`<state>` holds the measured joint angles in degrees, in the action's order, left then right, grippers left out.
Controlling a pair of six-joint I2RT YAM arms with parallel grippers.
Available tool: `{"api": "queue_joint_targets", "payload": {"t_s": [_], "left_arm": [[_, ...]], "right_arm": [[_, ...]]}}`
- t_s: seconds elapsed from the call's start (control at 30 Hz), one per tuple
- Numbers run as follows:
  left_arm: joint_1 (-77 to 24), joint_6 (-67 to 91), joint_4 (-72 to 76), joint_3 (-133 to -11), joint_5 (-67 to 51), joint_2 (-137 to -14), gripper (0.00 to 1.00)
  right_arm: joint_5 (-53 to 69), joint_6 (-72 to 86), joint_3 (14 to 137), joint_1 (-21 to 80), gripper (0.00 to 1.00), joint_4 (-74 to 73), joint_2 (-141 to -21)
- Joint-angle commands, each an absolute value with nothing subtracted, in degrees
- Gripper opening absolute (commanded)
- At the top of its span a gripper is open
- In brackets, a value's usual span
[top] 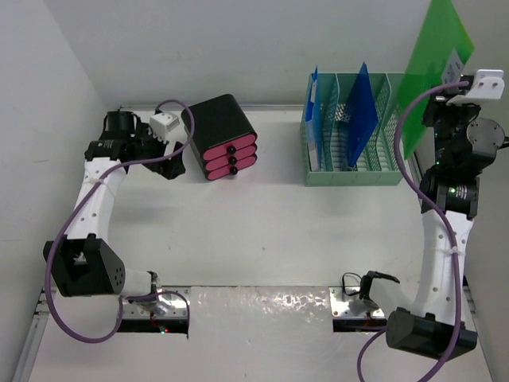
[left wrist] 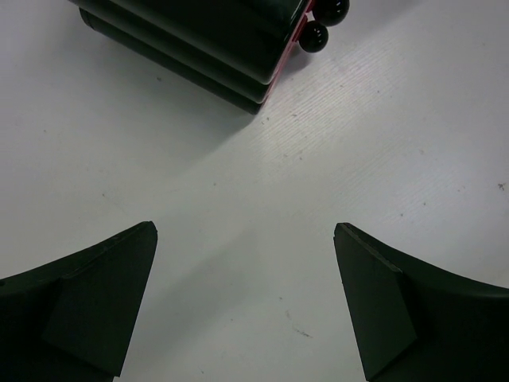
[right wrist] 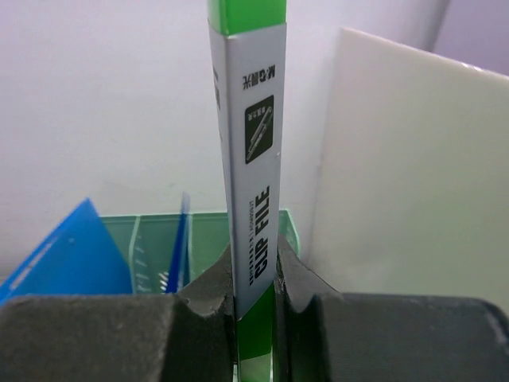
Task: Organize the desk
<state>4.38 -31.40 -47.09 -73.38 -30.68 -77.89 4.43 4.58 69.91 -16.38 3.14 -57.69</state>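
The desk (top: pixel 278 231) is a white tabletop with a shiny foil strip (top: pixel 262 306) along its near edge. My right gripper (top: pixel 455 89) is shut on a green clip file (top: pixel 433 72) and holds it upright in the air, above the right end of the green file rack (top: pixel 354 171). In the right wrist view the gripper (right wrist: pixel 254 278) pinches the file's white labelled spine (right wrist: pixel 250 159). My left gripper (top: pixel 171 165) is open and empty, well above the desk just left of the black drawer box (top: pixel 223 131). The left wrist view shows the gripper (left wrist: pixel 246 239) over bare desk (left wrist: pixel 254 199).
The black box with pink drawers (left wrist: pixel 207 32) stands at the back left. The rack holds blue folders (top: pixel 362 107) in its left and middle slots; rack (right wrist: pixel 207 239) and a blue folder (right wrist: pixel 71 255) show below the held file. White walls enclose the back and sides.
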Motion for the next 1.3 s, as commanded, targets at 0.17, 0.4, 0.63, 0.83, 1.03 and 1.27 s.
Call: {"api": "queue_joint_targets", "payload": {"t_s": [0.17,0.4,0.63,0.83,1.03,1.27], "left_arm": [[3.4,-30.8,-46.5,-76.5,-30.3,-76.6,0.92],[3.2,-30.9,-45.9,-75.7,-29.9,-76.7,0.92],[2.8,-30.8,-45.4,-75.4,-29.7,-77.6,0.92],[2.8,-31.2,-45.3,-75.1,-29.2,-77.8,0.92],[2.6,-31.4,-44.9,-75.0,-29.1,-78.5,0.92],[2.5,-30.9,-44.5,-74.9,-28.5,-80.1,0.92]], "right_arm": [[12.0,7.6,69.4,-16.2,0.0,6.9,-59.9],[13.5,11.3,65.4,-16.2,0.0,10.7,-61.1],[12.9,11.4,55.1,-16.2,0.0,26.4,-62.6],[10.6,11.2,49.6,-16.2,0.0,33.6,-65.8],[10.3,11.8,43.3,-16.1,0.0,45.7,-66.6],[9.2,11.3,40.2,-16.1,0.0,53.6,-70.1]]}}
